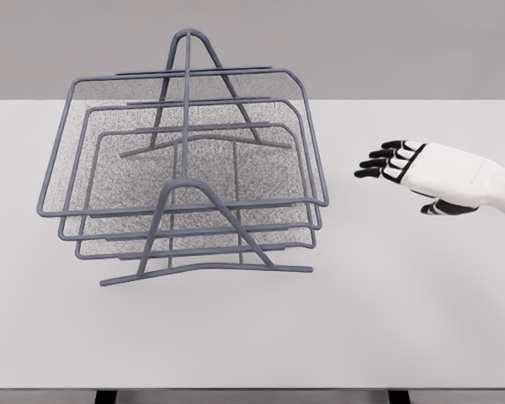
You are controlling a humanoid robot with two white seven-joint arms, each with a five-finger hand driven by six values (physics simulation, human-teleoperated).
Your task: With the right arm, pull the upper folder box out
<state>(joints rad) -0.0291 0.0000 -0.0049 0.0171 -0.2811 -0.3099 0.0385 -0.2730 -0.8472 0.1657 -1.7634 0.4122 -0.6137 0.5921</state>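
A grey wire-mesh rack [185, 177] with three stacked trays stands on the white table [387, 320], left of the middle. Its upper tray [316, 164] is the widest and sits above the other two in the frame. My right hand [396, 162] comes in from the right edge, white with black fingertips. It hovers over the table to the right of the rack, a short gap away from the upper tray's right rim. Its fingers [379, 164] are stretched toward the rack and hold nothing; the thumb [442, 208] hangs below.
The rack's A-shaped end frames [198, 231] stand at the front and back of the trays. The table's front edge [252, 390] runs along the bottom of the view.
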